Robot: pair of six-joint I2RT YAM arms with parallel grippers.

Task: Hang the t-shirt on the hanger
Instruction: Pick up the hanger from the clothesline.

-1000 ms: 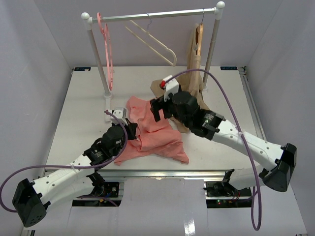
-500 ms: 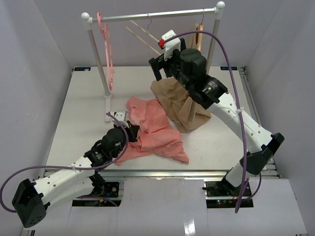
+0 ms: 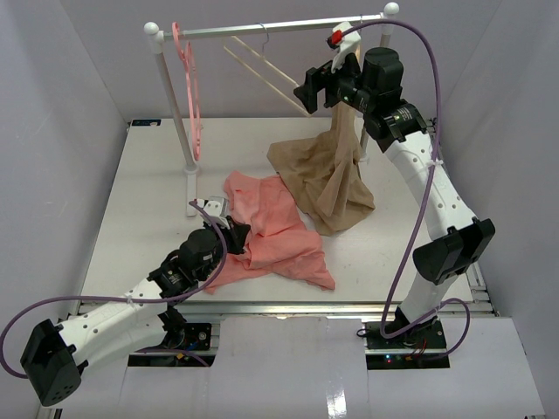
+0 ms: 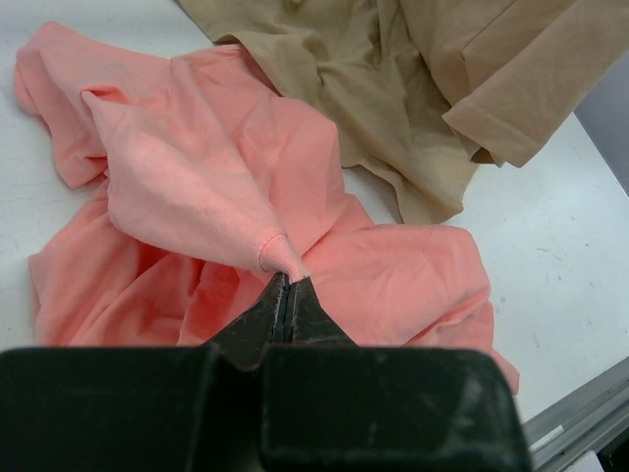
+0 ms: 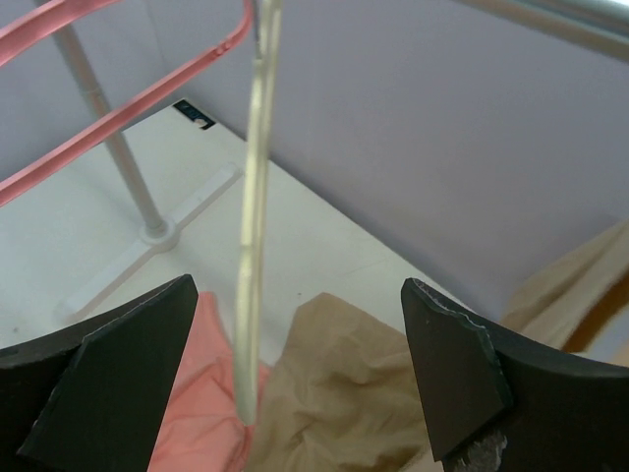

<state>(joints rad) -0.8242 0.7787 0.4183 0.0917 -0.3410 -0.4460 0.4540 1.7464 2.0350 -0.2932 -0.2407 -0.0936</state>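
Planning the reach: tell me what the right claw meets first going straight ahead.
Probably the thin cream-white triangular hanger, edge-on ahead of the open right claw, slightly left of centre; depth unclear.

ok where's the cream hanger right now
The cream hanger hangs on the rail at the back of the top view, between the pink hanger and the right gripper.

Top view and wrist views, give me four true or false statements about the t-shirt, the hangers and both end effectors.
The left end effector is shut on a fold of the t-shirt. True.
The right end effector grips the hanger. False: it is open, the hanger ungripped ahead of it.
The t-shirt hangs on the hanger. False: it lies crumpled on the table.
The pink hanger hangs from the rail. True.
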